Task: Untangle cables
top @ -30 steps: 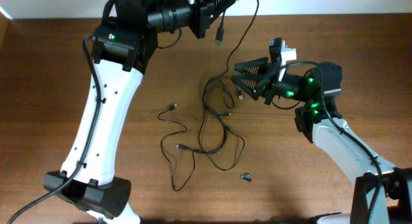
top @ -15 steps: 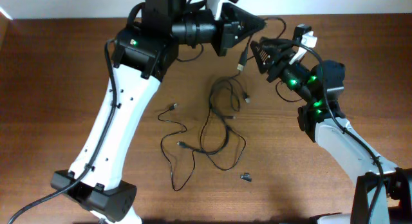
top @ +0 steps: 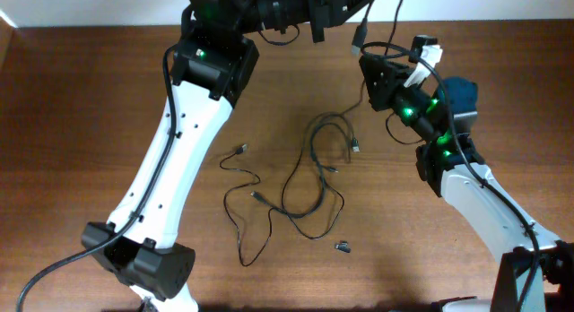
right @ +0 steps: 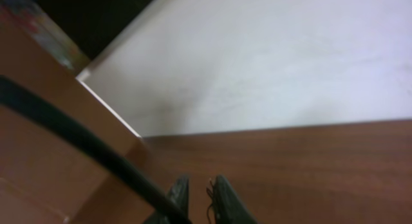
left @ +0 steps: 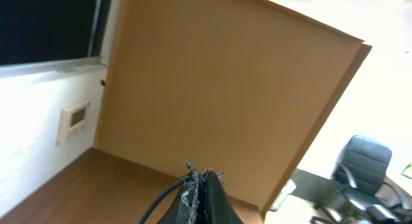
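Observation:
Several thin black cables (top: 316, 164) lie tangled in loops at the table's middle, and a separate strand (top: 242, 213) lies to their left. My left gripper (top: 352, 0) is raised high at the far edge and is shut on a cable (left: 161, 203); its plug end (top: 361, 34) dangles below. In the left wrist view the jaws (left: 201, 176) are pressed together. My right gripper (top: 369, 68) is held up just right of that hanging strand. In the right wrist view its fingers (right: 198, 184) show a narrow gap, and a black cable (right: 77, 137) runs in between them near their base.
A tiny dark stubby piece (top: 343, 247) lies near the front of the wooden table (top: 448, 258). The left arm's white link (top: 170, 169) crosses the table's left half. A light wall panel borders the far edge.
The left gripper has risen, and both grippers have moved toward the far edge with the cable. The left gripper swung right. The tangle on the table was dragged slightly right and stretched.

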